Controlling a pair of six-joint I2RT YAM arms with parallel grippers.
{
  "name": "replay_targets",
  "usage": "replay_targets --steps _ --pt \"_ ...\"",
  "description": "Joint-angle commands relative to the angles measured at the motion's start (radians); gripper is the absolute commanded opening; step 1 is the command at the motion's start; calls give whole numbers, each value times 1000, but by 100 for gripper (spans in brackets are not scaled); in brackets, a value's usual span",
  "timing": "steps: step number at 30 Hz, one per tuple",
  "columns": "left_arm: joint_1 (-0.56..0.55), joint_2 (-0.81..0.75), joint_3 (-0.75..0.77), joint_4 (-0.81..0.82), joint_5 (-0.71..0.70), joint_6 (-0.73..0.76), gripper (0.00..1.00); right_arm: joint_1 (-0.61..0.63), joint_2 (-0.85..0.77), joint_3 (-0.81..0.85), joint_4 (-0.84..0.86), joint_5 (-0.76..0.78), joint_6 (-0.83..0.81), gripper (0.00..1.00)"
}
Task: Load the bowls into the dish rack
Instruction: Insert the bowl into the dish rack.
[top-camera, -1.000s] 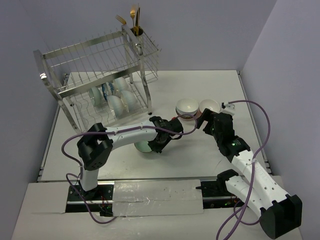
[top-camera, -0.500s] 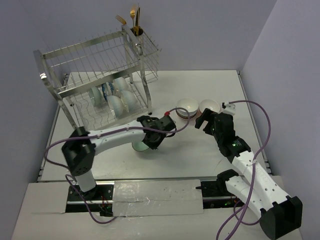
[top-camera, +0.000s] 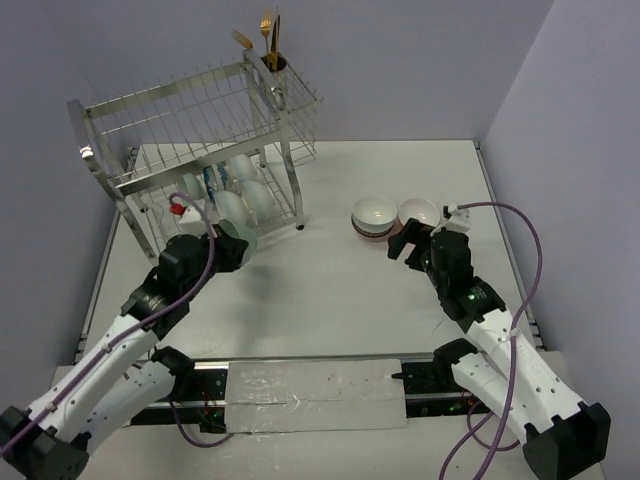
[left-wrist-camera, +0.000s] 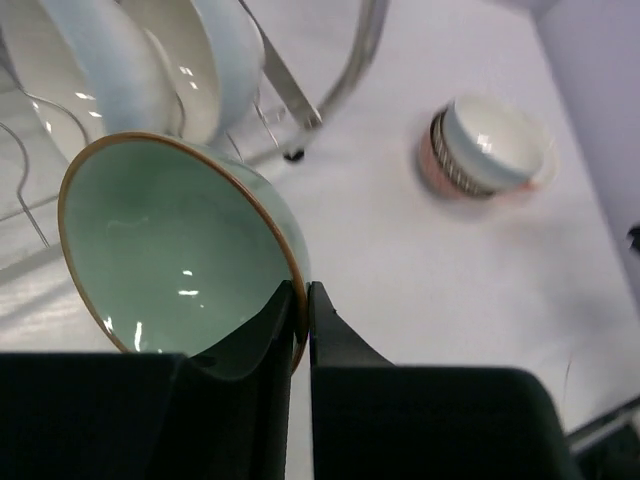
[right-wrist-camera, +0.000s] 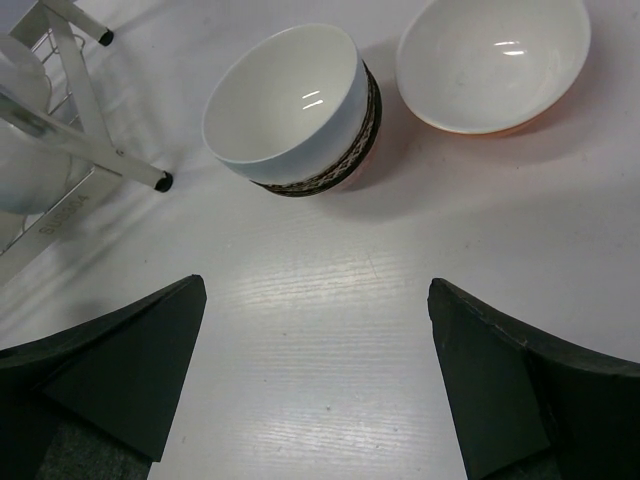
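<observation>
My left gripper (left-wrist-camera: 300, 300) is shut on the rim of a teal-inside bowl (left-wrist-camera: 170, 240) with an orange-brown edge and holds it in front of the dish rack's lower shelf (top-camera: 190, 215); it also shows in the top view (top-camera: 240, 238). Several white bowls (top-camera: 240, 195) stand on edge in the silver dish rack (top-camera: 195, 110). A white bowl stacked on a brown-patterned one (right-wrist-camera: 295, 110) and a white bowl with an orange outside (right-wrist-camera: 490, 60) sit on the table. My right gripper (right-wrist-camera: 315, 370) is open and empty, just short of these two.
Gold cutlery (top-camera: 265, 40) stands in a cup at the rack's top right corner. The rack's front right leg (right-wrist-camera: 90, 110) is close to the stacked bowls. A purple wall rises at the right and back.
My left arm has swung from mid-table back to the left, carrying the teal bowl up to the front of the rack. The right arm has barely moved.
</observation>
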Motion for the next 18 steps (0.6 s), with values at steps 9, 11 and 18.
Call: replay_targets --steps 9,11,18 --pt "317 -120 -236 707 206 -116 0 47 -62 -26 77 -54 -46 100" --pt "399 -91 -249 753 289 -130 0 50 -72 -34 80 -65 -48 100" --pt "618 -3 -299 947 510 -190 0 63 -77 -43 96 -86 -58 100"
